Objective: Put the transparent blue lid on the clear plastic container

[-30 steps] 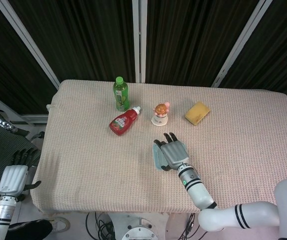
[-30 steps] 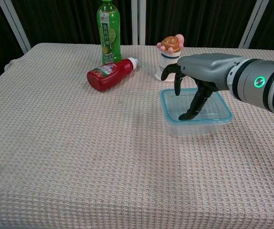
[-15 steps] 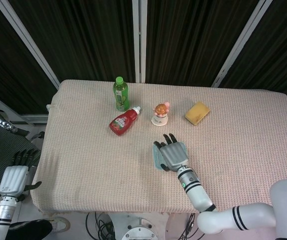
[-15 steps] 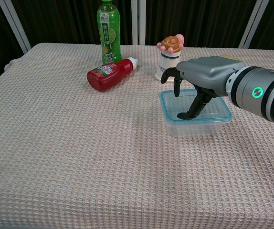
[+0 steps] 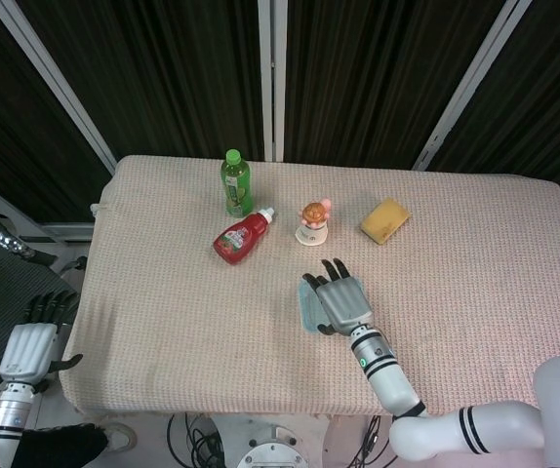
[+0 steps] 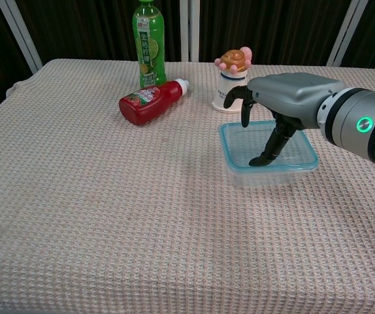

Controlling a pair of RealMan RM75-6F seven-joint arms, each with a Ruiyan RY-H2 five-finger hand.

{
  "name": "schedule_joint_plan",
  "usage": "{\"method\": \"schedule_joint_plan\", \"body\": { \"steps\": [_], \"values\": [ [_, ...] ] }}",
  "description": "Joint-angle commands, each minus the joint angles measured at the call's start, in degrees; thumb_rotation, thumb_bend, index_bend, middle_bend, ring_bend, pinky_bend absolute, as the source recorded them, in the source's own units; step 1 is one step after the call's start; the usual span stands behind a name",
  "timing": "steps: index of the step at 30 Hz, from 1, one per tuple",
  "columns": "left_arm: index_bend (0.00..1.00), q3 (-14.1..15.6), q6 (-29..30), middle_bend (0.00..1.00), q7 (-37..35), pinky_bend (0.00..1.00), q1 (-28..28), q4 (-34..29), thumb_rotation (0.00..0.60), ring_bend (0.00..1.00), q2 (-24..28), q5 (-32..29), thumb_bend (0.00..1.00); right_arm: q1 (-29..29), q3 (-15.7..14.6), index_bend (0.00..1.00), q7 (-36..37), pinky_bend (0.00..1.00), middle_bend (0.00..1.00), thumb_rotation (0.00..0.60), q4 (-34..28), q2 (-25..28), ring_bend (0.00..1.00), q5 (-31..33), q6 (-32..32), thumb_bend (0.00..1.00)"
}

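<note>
While the right hand (image 6: 276, 111) hovers mid-right with fingers spread, holding nothing, one fingertip on the lid (image 6: 303, 152) atop the container (image 6: 266, 175), uneven pressing could leave a corner unseated.

The lid (image 6: 246, 154) sits on the container (image 6: 266, 174), right of centre in the chest view, with the right hand (image 6: 285, 98) above it. Behind the container stands a figurine (image 6: 232, 78). Upper left lies a ketchup bottle (image 6: 148, 101), a drink bottle (image 6: 148, 42) upright behind it. A sponge (image 5: 384, 219) lies right of the figurine.
</note>
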Motion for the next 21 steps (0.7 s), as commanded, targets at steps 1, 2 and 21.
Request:
{"method": "schedule_joint_plan", "body": {
  "steps": [1,2,21],
  "values": [
    [0.10,0.0,0.0,0.05,0.1,0.00,0.0,-0.2,0.600,0.00,0.1,0.0,0.00,0.2,0.4,0.18,-0.2,0.00,0.31,0.600,-0.3,0.2,0.02,0.4,-0.4,0.00],
    [0.10,0.0,0.0,0.05,0.2,0.00,0.0,-0.3,0.600,0.00,0.2,0.0,0.00,0.3,0.6,0.18,-0.4,0.00,0.31,0.600,-0.4,0.3,0.02,0.6,-0.5,0.00],
    [0.09,0.1,-0.9,0.05,0.5,0.00,-0.4,-0.9,0.600,0.00,0.4,-0.2,0.00,0.6,1.0,0.17,-0.4,0.00,0.30,0.600,1.1,-0.3,0.01,2.4,-2.6,0.00]
  ]
}}
